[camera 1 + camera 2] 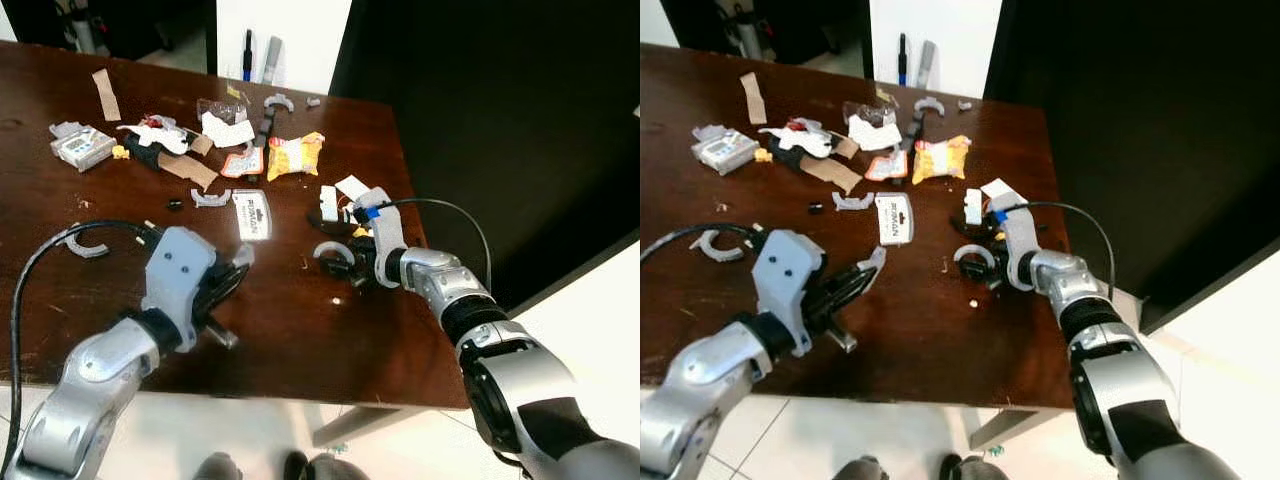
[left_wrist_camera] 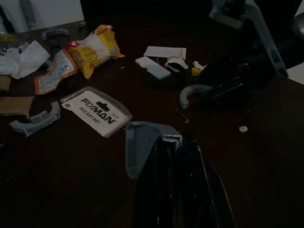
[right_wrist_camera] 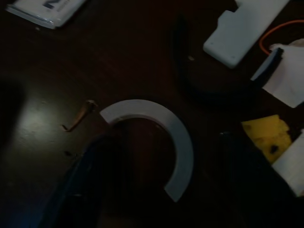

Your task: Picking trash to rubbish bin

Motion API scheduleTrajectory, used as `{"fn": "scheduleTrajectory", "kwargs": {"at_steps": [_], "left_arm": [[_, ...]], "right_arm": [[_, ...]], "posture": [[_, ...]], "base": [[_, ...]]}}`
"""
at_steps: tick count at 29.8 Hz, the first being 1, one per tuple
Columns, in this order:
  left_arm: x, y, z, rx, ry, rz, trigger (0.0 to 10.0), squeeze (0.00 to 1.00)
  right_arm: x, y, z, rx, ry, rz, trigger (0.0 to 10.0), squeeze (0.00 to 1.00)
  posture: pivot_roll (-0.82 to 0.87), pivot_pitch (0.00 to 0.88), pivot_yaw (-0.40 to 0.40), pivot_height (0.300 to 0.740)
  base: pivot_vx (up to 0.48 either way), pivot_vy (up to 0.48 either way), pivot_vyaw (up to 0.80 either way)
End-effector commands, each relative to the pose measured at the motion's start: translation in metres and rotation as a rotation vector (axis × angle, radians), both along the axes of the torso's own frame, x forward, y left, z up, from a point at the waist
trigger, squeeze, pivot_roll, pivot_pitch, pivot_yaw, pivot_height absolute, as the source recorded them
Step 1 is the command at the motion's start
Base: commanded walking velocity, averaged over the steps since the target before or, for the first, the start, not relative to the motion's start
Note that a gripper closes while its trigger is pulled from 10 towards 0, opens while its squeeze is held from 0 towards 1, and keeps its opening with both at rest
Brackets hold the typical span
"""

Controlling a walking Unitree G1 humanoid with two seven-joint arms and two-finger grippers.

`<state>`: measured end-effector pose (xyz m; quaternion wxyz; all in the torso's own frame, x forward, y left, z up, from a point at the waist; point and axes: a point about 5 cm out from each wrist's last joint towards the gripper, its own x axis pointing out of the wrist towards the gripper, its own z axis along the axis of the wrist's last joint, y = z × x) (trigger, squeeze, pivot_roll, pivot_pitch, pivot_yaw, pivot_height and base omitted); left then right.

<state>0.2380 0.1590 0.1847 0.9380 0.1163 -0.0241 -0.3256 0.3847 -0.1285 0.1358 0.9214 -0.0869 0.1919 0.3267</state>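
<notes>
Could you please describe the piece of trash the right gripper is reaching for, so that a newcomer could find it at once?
On the dark wooden table, look near its right edge, where the right gripper is down at the surface with open fingers. Between them lies a grey plastic half-ring. Unlike the white block and paper scraps beyond it, it is a curved, open C shape.

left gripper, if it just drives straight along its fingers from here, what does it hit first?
Likely the right gripper, down at the table ahead of the left gripper. Off to the left sit the yellow snack bag and orange wrapper. Depth is uncertain; a high pass could clear it.
</notes>
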Motion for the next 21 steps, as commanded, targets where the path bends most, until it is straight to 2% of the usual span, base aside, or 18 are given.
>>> {"fn": "scheduleTrajectory", "kwargs": {"at_steps": [1,2,5,13,21], "left_arm": [[-0.003,0.0,-0.001,0.013,0.008,-0.002,10.0,0.0],[-0.003,0.001,-0.001,0.012,0.008,0.001,10.0,0.0],[-0.004,0.001,-0.001,0.012,0.007,0.005,10.0,0.0],[-0.002,0.002,0.0,0.018,0.006,0.0,10.0,0.0],[0.0,0.002,0.001,0.023,0.0,-0.012,10.0,0.0]], "right_arm": [[-0.009,-0.011,-0.023,-0.096,0.063,-0.014,1.3,0.0],[-0.009,-0.011,-0.024,-0.147,0.024,0.018,0.0,0.0],[-0.013,-0.011,-0.03,-0.239,-0.02,0.063,0.0,0.0],[-0.019,-0.015,-0.041,-0.309,-0.001,0.089,0.0,0.0],[-0.03,-0.021,-0.06,-0.328,0.116,0.102,0.0,0.0]], "posture": [[0.21,0.165,-0.178,0.74],[0.21,0.165,-0.178,0.74],[0.21,0.165,-0.178,0.74],[0.22,0.155,-0.174,0.74],[0.21,0.144,-0.168,0.74]], "base": [[0.0,0.0,0.0],[0.0,0.0,0.0],[0.0,0.0,0.0],[0.0,0.0,0.0],[0.0,0.0,0.0]]}}
